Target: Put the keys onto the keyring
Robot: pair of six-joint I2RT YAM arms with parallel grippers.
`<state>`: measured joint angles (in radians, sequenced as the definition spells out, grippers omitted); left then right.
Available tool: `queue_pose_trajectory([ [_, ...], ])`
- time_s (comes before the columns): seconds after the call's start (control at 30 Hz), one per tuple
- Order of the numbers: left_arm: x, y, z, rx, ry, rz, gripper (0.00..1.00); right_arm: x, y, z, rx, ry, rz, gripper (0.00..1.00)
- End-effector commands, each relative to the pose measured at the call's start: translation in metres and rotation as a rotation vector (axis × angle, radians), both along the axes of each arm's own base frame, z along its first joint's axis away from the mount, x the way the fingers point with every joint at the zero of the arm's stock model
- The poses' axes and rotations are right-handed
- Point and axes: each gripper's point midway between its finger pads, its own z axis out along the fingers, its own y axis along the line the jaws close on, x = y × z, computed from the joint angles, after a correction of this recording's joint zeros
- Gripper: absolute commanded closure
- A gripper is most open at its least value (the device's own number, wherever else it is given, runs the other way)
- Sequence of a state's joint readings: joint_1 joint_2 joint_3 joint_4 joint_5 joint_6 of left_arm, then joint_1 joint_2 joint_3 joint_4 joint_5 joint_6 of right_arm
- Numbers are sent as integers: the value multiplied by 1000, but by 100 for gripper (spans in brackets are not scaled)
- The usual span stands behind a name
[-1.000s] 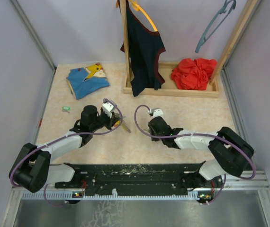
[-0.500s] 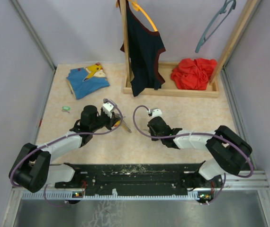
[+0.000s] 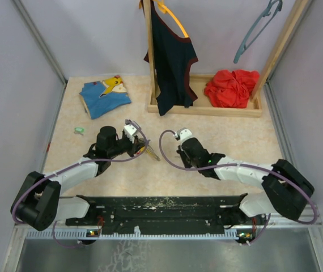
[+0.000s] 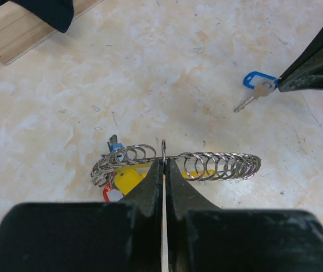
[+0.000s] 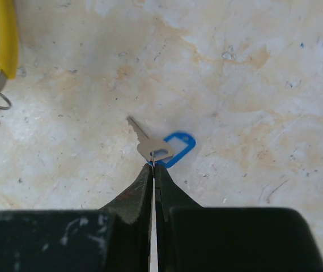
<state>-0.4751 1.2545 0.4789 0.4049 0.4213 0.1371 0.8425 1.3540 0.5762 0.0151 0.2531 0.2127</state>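
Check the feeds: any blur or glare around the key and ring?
Left wrist: keyring sharp, no glare; left end effector dark, slightly soft up close. Right wrist: blue key crisp, even light. Top external: evenly lit, but the key is too small to resolve.

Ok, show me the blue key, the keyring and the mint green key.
blue key (image 5: 152, 149), right wrist view, on its metal shank.
keyring (image 4: 221, 166), left wrist view, on the coiled wire loops.
mint green key (image 3: 79, 130), top external view, on its green head.
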Motion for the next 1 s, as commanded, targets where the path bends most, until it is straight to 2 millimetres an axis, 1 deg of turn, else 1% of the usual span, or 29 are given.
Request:
queue_pose_trajectory([
  [0.0, -10, -14, 18, -42, -81, -134, 100, 6, 15, 59, 1, -126, 174, 100],
  [0.1, -20, -22, 21, -57, -98, -218, 100, 1, 16, 83, -17, -189, 275, 100],
  [0.2, -28, -26, 22, -64, -111, -279, 100, -11, 23, 103, -10, -260, 434, 100],
  [0.27, -33, -29, 21, -66, -113, -315, 100, -13, 26, 111, -13, -307, 501, 100],
  [0.4, -45, -35, 20, -78, -119, -404, 100, -21, 36, 112, -44, -332, 659, 100],
  [0.5, -54, -39, 22, -93, -124, -470, 100, -24, 44, 113, -7, -332, 744, 100],
  [0.7, -69, -48, 17, -94, -130, -574, 100, -26, 59, 121, 11, -380, 863, 100],
  [0.97, -78, -56, 5, -46, -151, -635, 100, -25, 75, 118, 32, -359, 948, 100],
])
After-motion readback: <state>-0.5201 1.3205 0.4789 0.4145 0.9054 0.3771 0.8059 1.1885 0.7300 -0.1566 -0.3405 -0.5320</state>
